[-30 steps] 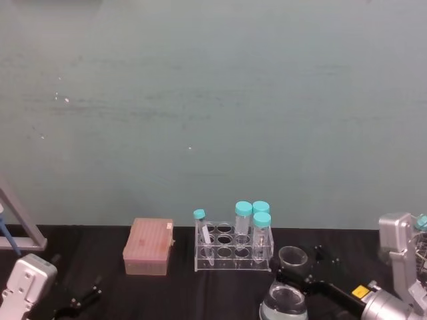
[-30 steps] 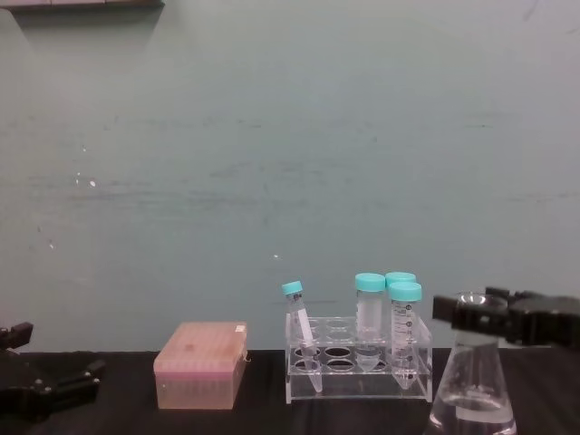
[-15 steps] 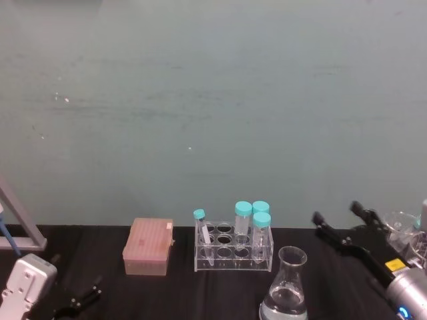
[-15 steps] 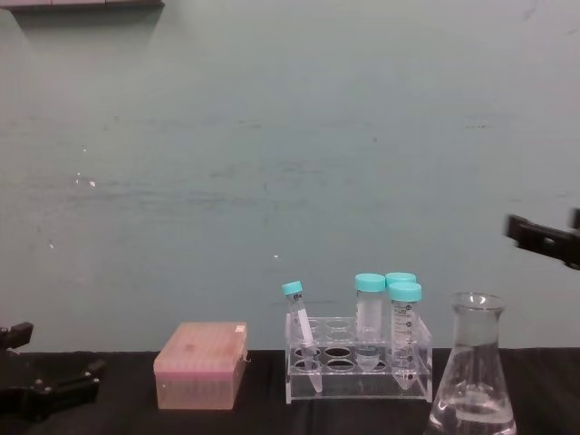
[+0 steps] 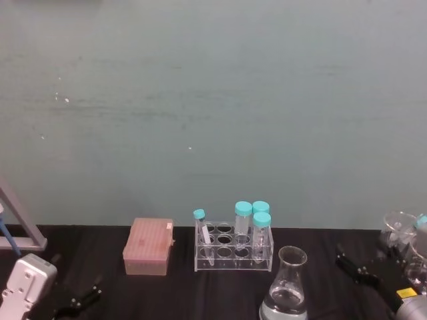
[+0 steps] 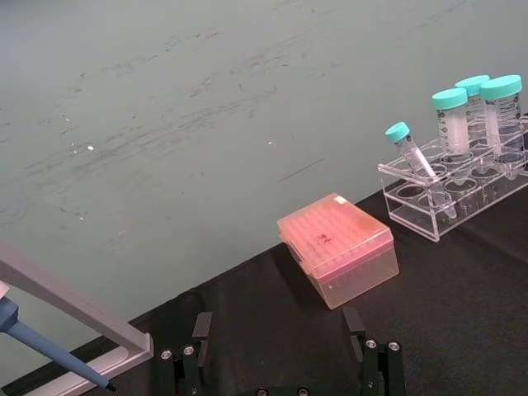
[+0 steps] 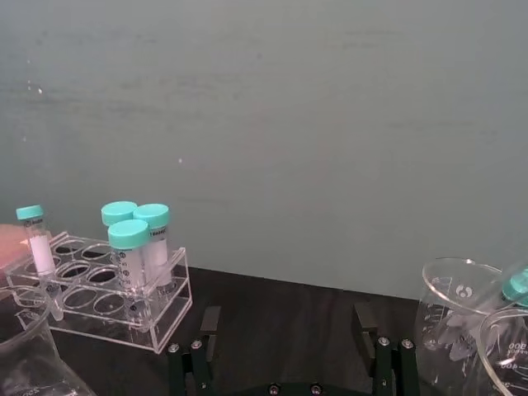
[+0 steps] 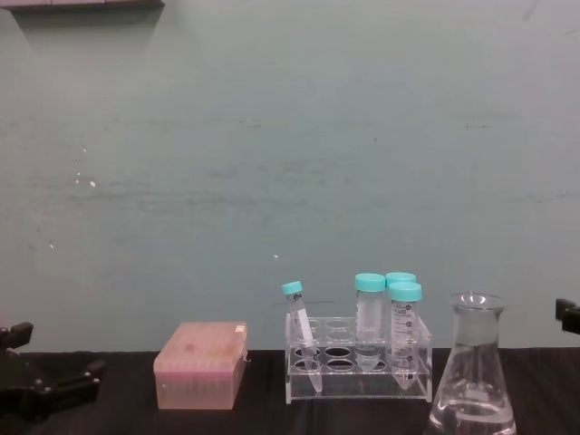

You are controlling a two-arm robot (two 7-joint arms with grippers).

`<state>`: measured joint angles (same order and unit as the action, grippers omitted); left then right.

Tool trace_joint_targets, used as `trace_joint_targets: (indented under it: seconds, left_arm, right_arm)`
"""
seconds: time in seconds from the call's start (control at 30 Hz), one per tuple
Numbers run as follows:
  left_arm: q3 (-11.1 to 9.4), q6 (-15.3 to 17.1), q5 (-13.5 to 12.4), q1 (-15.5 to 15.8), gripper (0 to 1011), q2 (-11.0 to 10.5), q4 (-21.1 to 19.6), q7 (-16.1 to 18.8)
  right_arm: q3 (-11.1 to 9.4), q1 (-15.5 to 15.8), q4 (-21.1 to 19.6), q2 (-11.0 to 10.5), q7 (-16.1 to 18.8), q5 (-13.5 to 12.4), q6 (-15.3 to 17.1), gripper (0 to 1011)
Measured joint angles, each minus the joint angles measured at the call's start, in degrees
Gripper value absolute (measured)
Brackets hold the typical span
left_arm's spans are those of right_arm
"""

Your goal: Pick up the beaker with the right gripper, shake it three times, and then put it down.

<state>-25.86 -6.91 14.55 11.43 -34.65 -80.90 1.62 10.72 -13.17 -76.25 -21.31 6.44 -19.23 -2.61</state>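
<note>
Surface: black table (image 5: 180,293)
Back edge: pink tip box (image 5: 148,247), tube rack (image 5: 233,248) beside it
Front — right: beaker (image 5: 285,288), upright

Both hands (image 5: 363,270) (image 5: 83,297) low — fingers apart

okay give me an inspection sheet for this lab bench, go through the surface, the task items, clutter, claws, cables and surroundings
Surface: black tabletop.
Job's things: beaker standing upright on the table, some clear liquid inside, not held.
Clutter: clear tube rack with teal-capped tubes; pink tip box to its left; other glassware at the right edge; pipette stand far left.
Claws: right claw open, beside the beaker and apart from it; left claw open, parked low at the left.
Cables: nothing seen.
Surroundings: teal wall behind the bench.
</note>
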Motion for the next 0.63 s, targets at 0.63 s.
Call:
trace_joint_targets:
  seconds: [0.63]
  left_arm:
    - [0.0,0.0,0.0,0.0,1000,0.0,0.0,0.0]
  right_arm:
    - [0.1,-0.28,-0.08,-0.05,-0.05,0.02,-0.61,1000]
